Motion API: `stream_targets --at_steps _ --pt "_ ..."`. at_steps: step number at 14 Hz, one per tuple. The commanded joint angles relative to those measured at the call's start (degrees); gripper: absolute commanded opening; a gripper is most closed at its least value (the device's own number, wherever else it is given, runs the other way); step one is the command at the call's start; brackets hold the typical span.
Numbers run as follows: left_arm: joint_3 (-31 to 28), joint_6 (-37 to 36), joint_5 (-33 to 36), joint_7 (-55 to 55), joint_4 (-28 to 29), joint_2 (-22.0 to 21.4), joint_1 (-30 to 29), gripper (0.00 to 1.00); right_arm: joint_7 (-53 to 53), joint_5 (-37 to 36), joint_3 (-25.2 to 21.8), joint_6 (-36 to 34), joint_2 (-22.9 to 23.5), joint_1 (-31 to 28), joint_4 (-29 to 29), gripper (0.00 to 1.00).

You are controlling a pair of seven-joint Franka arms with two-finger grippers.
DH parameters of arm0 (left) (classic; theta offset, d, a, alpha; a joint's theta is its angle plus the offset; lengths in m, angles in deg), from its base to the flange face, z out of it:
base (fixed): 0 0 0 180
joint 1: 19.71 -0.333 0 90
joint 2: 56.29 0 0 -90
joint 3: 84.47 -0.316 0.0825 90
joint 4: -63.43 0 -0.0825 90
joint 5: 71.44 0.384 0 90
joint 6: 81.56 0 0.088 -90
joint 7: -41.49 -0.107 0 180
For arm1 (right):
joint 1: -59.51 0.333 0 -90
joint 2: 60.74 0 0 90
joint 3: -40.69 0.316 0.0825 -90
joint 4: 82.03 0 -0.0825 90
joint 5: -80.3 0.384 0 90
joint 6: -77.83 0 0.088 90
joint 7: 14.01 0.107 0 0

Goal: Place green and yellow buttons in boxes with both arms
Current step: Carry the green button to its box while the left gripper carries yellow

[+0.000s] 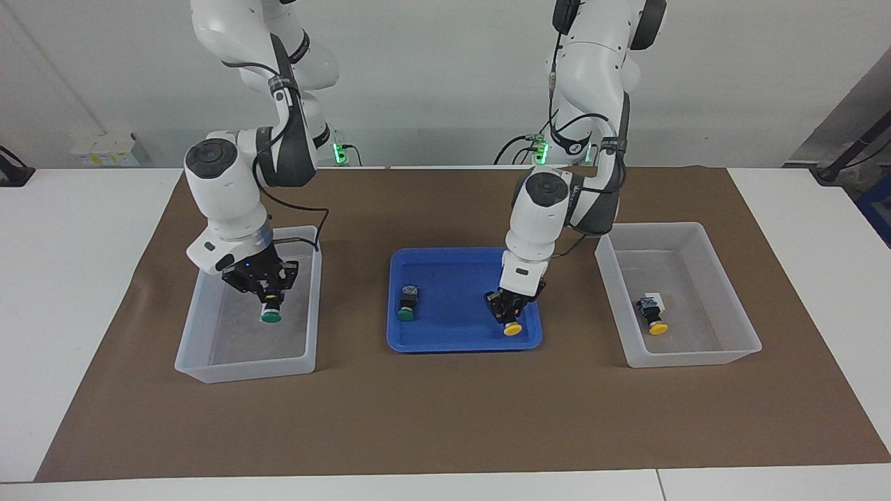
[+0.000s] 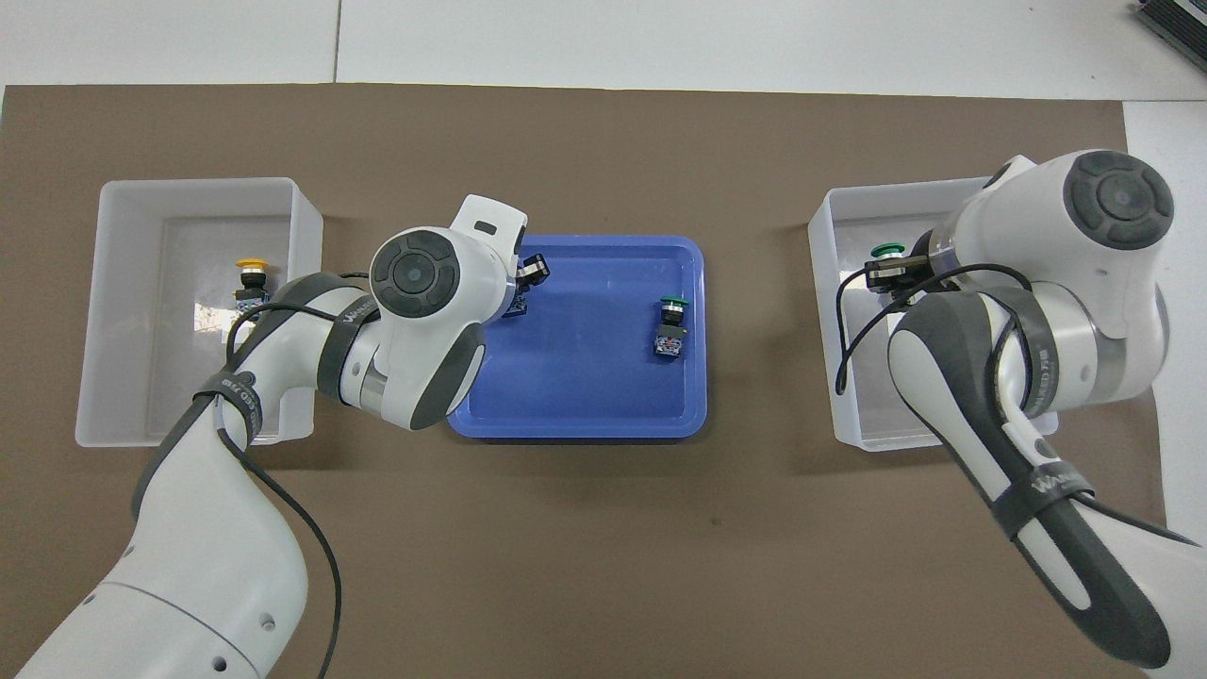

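Translucent bin (image 1: 198,327) under my right gripper (image 1: 268,300) — clamped on a green button (image 1: 271,315); other bin (image 1: 738,327) holds one yellow button (image 1: 654,321); blue tray (image 1: 459,342) keeps a green one (image 1: 406,305) — left gripper (image 1: 510,313) grips a yellow (image 1: 514,328).

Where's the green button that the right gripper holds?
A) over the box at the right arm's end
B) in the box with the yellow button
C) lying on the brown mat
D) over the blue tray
A: the right gripper is shut on a green button above the box at the right arm's end of the table.
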Motion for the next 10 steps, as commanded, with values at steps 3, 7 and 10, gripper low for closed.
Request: stream_targets --at_steps 3,7,10 --pt "0.29 -11.58 -0.45 -9.88 -7.31 -0.96 -7.35 0.00 -3.37 1.30 0.73 9.56 2.09 -1.65 3.00 0.00" --pt "0.21 -20.82 -0.54 -26.91 -10.48 -2.55 -16.75 0.00 -3.20 1.30 0.73 15.19 6.57 -1.74 1.95 0.00" --pt "-0.23 -22.60 -0.54 -38.96 -11.71 -2.82 -23.00 0.00 -3.02 1.30 0.73 16.87 8.08 -1.74 1.59 0.00"
